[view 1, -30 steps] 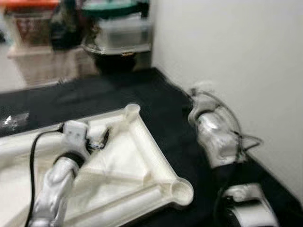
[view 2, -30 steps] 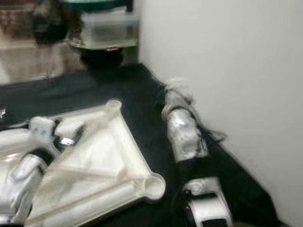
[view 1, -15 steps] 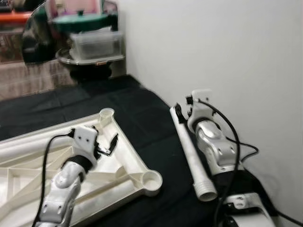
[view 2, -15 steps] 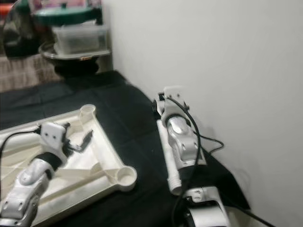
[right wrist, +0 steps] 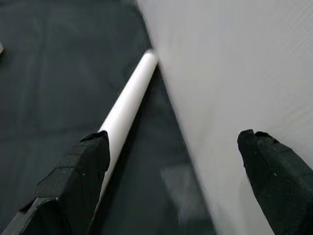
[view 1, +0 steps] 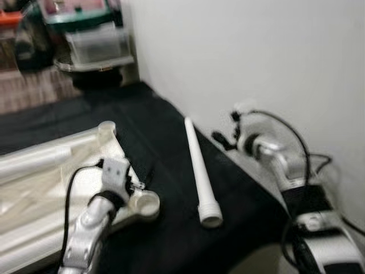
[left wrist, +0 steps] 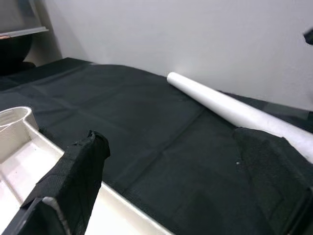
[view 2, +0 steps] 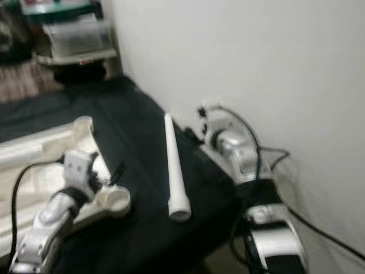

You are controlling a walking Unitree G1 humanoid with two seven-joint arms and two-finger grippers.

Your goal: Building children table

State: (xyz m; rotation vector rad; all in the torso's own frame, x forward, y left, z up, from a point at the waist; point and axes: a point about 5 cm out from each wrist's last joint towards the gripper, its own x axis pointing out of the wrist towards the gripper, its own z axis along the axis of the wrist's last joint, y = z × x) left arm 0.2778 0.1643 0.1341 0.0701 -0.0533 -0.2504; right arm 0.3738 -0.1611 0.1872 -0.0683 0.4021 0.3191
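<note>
While the tabletop (view 1: 34, 188) lies upside down on the black mat (view 1: 165, 142) with its corner socket (view 1: 144, 204) empty, the job looks barely begun (no leg fitted that I can see). Left gripper (left wrist: 166, 186) hovers spread wide at that corner, holding nothing. Farther off, the leg (view 1: 199, 171) lies loose by the wall, right gripper (right wrist: 176, 181) agape beside it.

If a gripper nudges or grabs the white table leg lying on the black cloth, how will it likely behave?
The white table leg is round and tapered, so it would probably roll in a curve. It looks like rigid, hollow plastic with an open wide end, likely light. Its smooth surface may slip between the right gripper fingers.
</note>
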